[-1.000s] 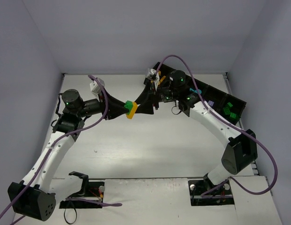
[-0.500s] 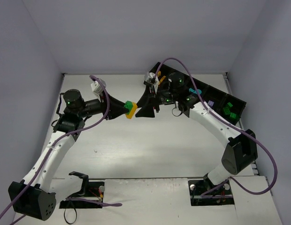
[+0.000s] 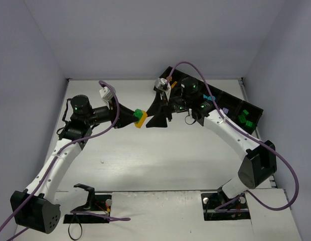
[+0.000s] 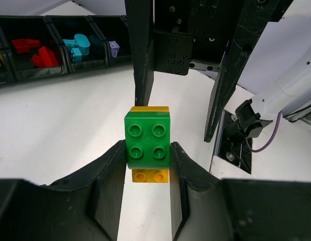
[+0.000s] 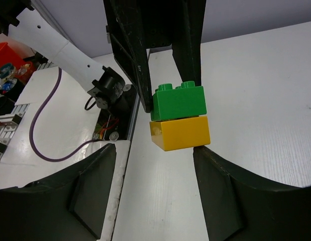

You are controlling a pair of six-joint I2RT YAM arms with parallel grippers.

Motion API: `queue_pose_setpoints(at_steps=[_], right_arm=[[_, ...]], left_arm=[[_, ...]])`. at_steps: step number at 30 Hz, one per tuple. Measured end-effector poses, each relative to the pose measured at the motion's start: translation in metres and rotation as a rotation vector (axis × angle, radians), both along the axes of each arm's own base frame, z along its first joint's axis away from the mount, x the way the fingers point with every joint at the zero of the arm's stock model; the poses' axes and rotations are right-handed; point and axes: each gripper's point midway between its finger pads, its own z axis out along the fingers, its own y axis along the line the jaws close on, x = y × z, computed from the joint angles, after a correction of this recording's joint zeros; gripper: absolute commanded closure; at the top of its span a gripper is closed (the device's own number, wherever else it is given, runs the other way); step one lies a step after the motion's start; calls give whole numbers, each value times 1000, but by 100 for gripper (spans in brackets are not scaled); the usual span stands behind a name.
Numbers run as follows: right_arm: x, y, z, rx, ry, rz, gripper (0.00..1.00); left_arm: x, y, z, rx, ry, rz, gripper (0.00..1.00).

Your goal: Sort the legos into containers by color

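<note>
- The left gripper (image 4: 148, 153) has its fingers clamped tight on the square green plastic brick (image 4: 148, 140). The yellow plastic brick (image 4: 150, 175) stuck behind it is mostly hidden.
- The right gripper (image 5: 154, 150) has its fingers parted wide, one tip close to the bricks and the other off to the side. Whether it touches them is unclear.
- The long black plastic tray (image 4: 45, 73) lies beyond the left fingertips, cut off at the left edge.

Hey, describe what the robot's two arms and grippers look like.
Both the left arm and right arm have white tubular links with black joints and bases. A purple cable loops along each, and small green lights glow on the upper joints. The left gripper and right gripper have broad, matte black, curved fingers.
</note>
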Motion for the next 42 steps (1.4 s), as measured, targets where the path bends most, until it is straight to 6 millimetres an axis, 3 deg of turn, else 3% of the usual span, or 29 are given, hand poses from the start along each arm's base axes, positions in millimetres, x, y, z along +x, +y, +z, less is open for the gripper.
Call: queue_pose_setpoints(at_steps=[6,26,29,32,33,34,42], right_arm=[[2,2,7,8,-12,0,41],[19,13,-2,-14,16,-10,44],[19,14,-2,-13,15,-8,55],[17,14,-1,-11,18,4,75],[16,14,-1,-10,19,7,90],[15,14,-1,-10,24,13,98],[13,12,-5,-8,28,23,100]], left_arm=[[-1,0,0,1,-6,-6,100],[-6,-3,0,3,-14,-39,100],[-6,-3,0,5,-11,-39,100],[-5,-2,-2,9,-12,-32,100],[-5,-2,-2,10,-12,-37,100],[-5,-2,-2,10,-13,-37,100],[-6,-2,-3,11,-10,-38,100]])
